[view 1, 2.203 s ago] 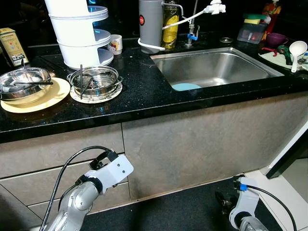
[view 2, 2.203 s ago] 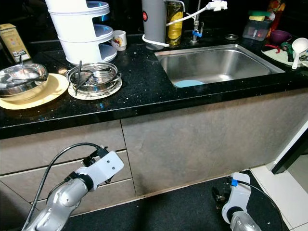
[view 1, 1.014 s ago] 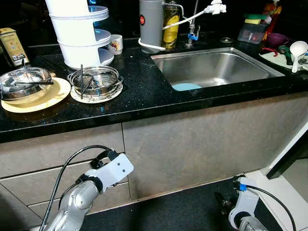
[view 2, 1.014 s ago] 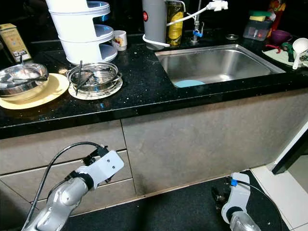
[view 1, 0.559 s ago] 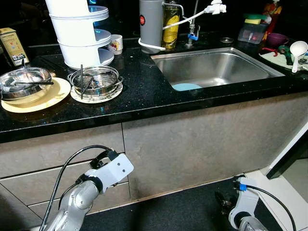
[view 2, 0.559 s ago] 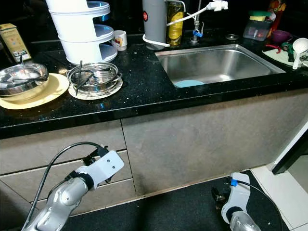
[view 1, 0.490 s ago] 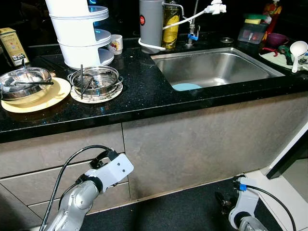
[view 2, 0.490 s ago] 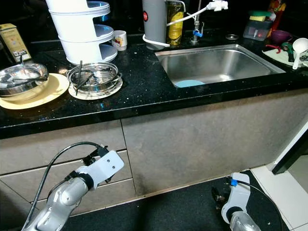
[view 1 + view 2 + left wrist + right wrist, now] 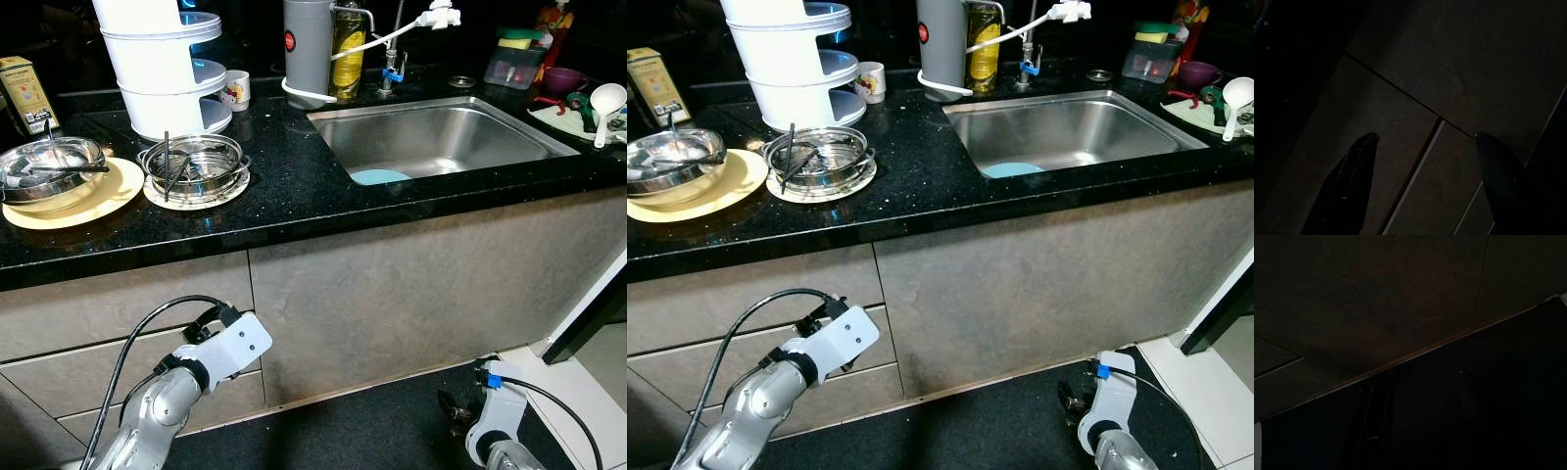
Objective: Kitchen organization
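Left gripper: I see fingers spread, empty — facing cabinet fronts.
Right gripper: hanging low, state I cannot tell.
Steel bowls: on counter, well above both.

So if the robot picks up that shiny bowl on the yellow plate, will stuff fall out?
Probably. The steel bowl looks tilted on the yellow plate, and utensils lie loosely across it, so they could slide. Polished metal may be slippery.
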Robot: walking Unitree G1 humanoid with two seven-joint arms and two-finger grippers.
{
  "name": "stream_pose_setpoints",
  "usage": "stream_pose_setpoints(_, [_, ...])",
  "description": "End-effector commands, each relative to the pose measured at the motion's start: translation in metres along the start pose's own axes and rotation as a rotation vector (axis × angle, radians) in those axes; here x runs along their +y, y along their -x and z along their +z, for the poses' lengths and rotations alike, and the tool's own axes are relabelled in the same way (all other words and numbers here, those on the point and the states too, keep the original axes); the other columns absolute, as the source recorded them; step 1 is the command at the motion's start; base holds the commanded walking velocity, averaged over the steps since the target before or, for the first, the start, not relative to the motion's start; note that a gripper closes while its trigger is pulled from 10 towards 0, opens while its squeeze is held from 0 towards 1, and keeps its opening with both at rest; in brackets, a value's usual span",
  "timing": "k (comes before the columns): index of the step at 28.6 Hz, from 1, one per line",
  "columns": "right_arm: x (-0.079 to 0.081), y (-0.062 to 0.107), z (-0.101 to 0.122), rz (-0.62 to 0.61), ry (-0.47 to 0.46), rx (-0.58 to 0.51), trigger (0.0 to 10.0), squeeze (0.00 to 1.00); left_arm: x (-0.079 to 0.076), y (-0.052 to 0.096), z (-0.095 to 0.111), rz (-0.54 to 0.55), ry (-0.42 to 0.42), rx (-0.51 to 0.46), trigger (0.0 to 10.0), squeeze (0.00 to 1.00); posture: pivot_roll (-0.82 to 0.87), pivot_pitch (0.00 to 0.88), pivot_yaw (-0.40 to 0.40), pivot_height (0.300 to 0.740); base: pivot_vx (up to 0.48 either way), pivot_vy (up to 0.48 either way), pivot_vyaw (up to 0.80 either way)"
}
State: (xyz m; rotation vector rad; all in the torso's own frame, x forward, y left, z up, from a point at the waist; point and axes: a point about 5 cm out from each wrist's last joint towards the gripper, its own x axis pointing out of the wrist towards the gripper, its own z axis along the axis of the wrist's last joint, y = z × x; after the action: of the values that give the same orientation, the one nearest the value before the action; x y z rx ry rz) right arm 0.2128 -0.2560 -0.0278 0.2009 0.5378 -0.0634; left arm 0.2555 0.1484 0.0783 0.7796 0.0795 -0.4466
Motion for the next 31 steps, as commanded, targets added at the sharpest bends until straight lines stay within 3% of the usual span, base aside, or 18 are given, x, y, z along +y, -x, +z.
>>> stream_pose_setpoints(1, [0.002,-0.0013,0.0001,0.006,0.004,0.009,10.0,0.0,0.0031,0.0006,-0.0021,-0.002,-0.006,0.003,10.0,0.0,0.01,0.0,-0.028,0.74,0.0,0.0,0.0])
stream_pose_setpoints(31, [0.0017,-0.0014,0.0,0.007,0.006,0.012,10.0,0.0,0.0025,0.0001,-0.0022,-0.003,-0.005,0.003,10.0,0.0,0.01,0.0,-0.034,0.74,0.0,0.0,0.0])
